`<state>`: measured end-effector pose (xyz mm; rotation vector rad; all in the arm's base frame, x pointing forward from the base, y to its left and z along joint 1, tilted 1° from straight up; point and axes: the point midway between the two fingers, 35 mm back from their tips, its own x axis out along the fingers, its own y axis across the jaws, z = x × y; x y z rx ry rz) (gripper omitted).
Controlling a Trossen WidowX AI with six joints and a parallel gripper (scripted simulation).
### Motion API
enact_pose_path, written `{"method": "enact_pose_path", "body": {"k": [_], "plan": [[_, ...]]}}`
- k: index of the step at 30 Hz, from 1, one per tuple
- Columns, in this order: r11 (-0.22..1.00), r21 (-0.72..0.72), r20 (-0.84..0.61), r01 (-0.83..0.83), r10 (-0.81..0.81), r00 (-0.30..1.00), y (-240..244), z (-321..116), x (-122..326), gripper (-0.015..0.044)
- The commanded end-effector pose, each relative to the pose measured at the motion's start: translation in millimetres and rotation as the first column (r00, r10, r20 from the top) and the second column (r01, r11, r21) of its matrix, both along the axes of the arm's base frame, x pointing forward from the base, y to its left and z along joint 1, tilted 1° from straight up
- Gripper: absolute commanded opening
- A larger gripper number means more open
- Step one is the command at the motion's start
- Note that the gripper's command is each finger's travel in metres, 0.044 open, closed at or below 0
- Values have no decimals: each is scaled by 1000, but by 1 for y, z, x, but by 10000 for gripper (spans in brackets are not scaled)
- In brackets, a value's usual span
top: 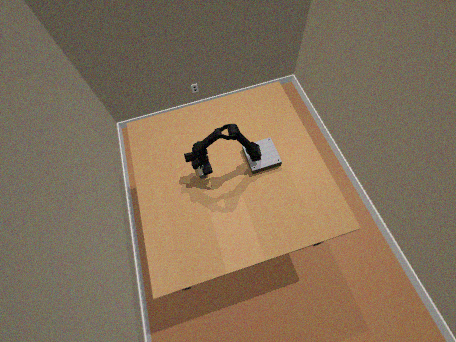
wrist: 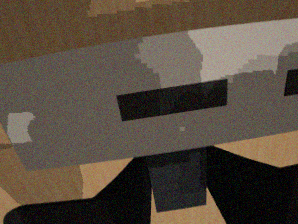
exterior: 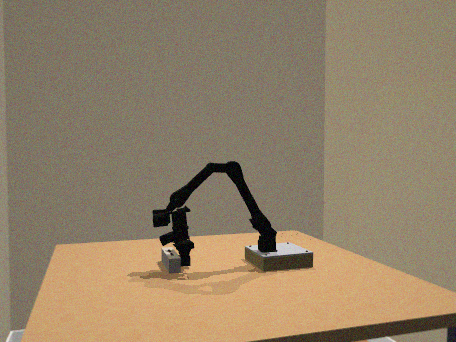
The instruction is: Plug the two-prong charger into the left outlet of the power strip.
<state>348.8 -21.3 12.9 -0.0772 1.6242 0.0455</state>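
Because the prongs do not show in any view, how near the plug is to going in cannot be told. In the wrist view the power strip (top: 201, 173) (exterior: 172, 262) (wrist: 70, 110) crosses the frame from the left edge to the right, one dark slot at its middle and part of another at the right edge. The charger (wrist: 178, 182), a dark block, sits at the bottom centre, between the black fingers and close by the strip. It looks already picked up and brought over; lining up both prongs and pushing them straight in is probably what remains. The gripper (top: 207, 170) (exterior: 185, 262) (wrist: 170, 150), left of centre in the exterior view, has its fingers closed firmly on the charger. Whether the charger touches the strip is unclear.
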Motion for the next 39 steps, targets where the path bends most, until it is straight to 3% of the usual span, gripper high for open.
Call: {"method": "enact_pose_path", "body": {"k": [1, 14, 31, 39], "plan": [[1000, 3, 30, -2, 2, 1000, 0, 4, 8, 0], [1000, 0, 0, 0, 0, 1000, 0, 0, 0, 0], [1000, 0, 0, 0, 0, 1000, 0, 0, 0, 440], [1000, 0, 4, 0, 0, 1000, 0, 0, -2, 440]]}}
